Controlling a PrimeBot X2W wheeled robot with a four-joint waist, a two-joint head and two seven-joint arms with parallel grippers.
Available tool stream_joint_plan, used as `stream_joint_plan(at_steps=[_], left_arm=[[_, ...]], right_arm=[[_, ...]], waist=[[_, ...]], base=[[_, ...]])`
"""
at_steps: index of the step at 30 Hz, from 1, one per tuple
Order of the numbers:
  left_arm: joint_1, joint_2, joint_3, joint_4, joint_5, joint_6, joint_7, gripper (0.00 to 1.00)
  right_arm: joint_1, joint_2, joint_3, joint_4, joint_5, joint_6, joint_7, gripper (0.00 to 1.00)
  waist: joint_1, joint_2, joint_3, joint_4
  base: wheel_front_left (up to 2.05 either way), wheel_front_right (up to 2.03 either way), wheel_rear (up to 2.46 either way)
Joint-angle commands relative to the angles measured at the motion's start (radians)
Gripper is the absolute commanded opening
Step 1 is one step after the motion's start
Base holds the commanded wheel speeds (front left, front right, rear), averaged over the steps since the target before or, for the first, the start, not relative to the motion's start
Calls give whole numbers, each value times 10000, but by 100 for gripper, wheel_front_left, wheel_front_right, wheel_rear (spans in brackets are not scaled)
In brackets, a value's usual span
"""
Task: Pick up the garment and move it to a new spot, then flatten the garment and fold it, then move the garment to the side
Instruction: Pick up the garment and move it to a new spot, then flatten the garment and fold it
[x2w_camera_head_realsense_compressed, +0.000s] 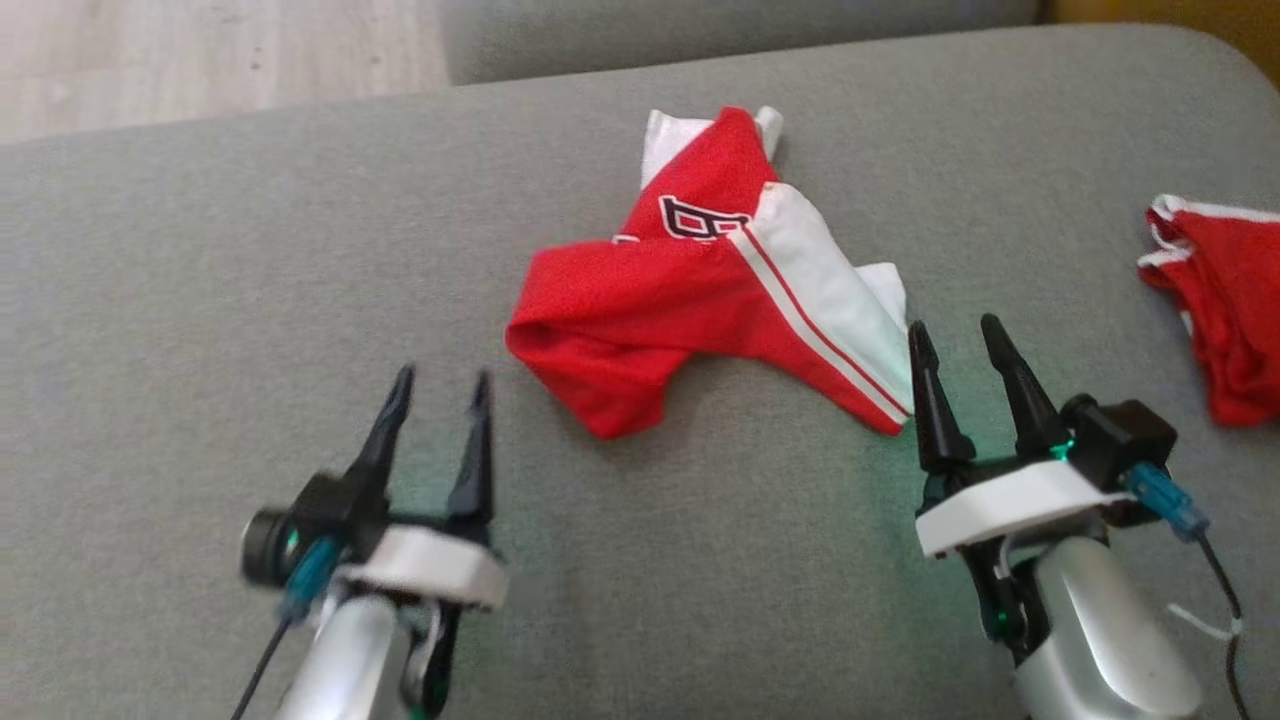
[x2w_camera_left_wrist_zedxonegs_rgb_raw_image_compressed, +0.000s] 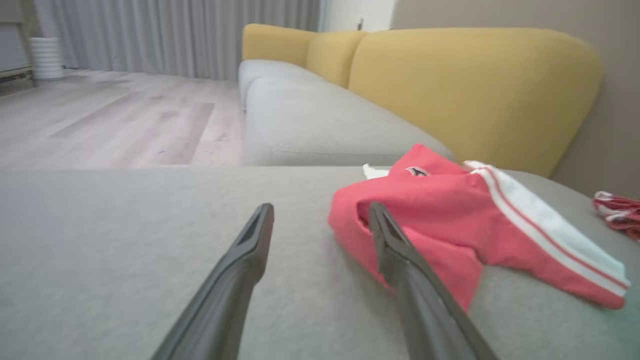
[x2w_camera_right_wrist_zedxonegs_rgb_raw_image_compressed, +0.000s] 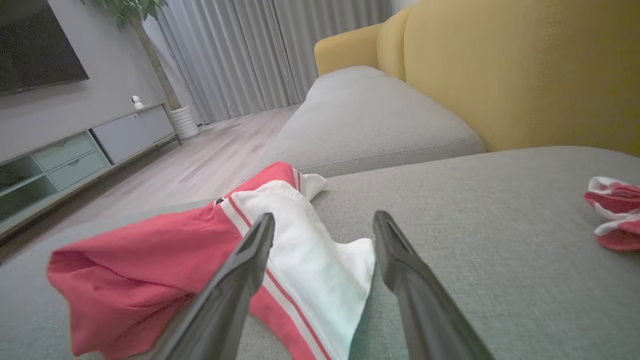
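Garment (x2w_camera_head_realsense_compressed: 700, 300) crumpled on grey sofa cushion (x2w_camera_head_realsense_compressed: 200, 300). Left jaws wide, empty, near its red fold; right jaws wide, empty, beside the white hem. Risk: pinching cushion fabric or stacked layers.

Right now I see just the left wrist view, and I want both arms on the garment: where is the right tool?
Observer: In the head view the right tool is open, its fingertips beside the white-striped edge of the garment.
Operator: Is my left tool touching cloth?
Observer: No. From the head, the left tool is open over bare cushion, short of the red fold.
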Motion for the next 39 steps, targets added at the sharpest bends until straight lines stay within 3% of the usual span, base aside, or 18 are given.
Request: stream_joint_plan(at_steps=[1, 8, 13, 24, 33, 39], left_arm=[[84, 154, 653, -527, 168, 76, -51, 100], [1898, 125, 1979, -1446, 549, 10, -51, 100], [2661, 102, 2290, -1836, 675, -125, -51, 100], [2540, 97, 1854, -2066, 387, -12, -51, 100], [1977, 96, 1008, -2000, 107, 110, -51, 100], [1676, 96, 607, -1952, -65, 220, -51, 100]], right_arm=[[110, 90, 136, -227, 20, -9, -108, 100], [525, 91, -63, -38, 7, -9, -108, 100], [839, 91, -321, 186, -74, -9, -108, 100], [401, 91, -761, 648, -250, -9, -108, 100], [-2230, 69, -2271, 2637, -1357, -9, 426, 100], [-3103, 44, -3121, 4102, -2443, -9, 1011, 100]], waist=[[1, 0, -191, 229], [1, 0, -593, 552], [1, 0, -878, 716], [1, 0, -560, 966], [1, 0, 390, 1486], [1, 0, 848, 1897]], base=[[0, 0, 0], [0, 0, 0], [0, 0, 0], [0, 0, 0], [0, 0, 0], [0, 0, 0]])
